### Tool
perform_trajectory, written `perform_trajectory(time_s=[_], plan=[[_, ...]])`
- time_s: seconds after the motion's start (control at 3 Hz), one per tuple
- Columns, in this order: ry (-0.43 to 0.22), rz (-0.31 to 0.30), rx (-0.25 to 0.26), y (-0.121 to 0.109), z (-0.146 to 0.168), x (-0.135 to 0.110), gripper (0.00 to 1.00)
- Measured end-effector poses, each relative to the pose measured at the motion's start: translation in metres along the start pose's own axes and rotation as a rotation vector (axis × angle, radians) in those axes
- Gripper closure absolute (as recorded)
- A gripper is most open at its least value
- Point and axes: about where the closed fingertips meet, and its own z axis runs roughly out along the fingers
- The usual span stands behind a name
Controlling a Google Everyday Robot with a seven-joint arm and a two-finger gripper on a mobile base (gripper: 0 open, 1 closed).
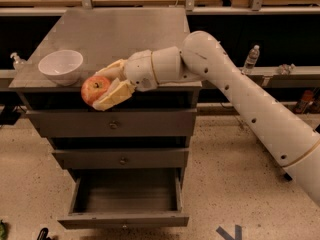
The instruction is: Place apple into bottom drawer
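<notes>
The red-orange apple (pixel 95 89) is held between the cream fingers (pixel 114 96) of my gripper (pixel 103 86), at the front edge of the grey cabinet top (pixel 125 34), in front of the top drawer. The gripper is shut on the apple, and the white arm reaches in from the right. The bottom drawer (pixel 125 219) is pulled out below, and its grey inside shows nothing in it. The two upper drawers (pixel 115 125) are shut.
A white bowl (pixel 61 66) stands on the cabinet top at the front left. A small bottle (pixel 18 61) is left of the cabinet and a water bottle (pixel 251 59) is on a shelf at the right. Speckled floor surrounds the cabinet.
</notes>
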Motion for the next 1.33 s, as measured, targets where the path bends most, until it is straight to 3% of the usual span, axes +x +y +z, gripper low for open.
perform_trajectory(time_s=[0.33, 0.67, 1.0, 1.33], plan=[[-0.031, 0.084, 0.038, 0.015, -0.008, 0.013, 1.00], [-0.057, 0.217, 0.148, 0.032, -0.019, 0.036, 1.00], [-0.047, 0.257, 0.183, 0.047, -0.010, 0.054, 1.00], [-0.049, 0.247, 0.173, 0.045, -0.009, 0.051, 1.00]])
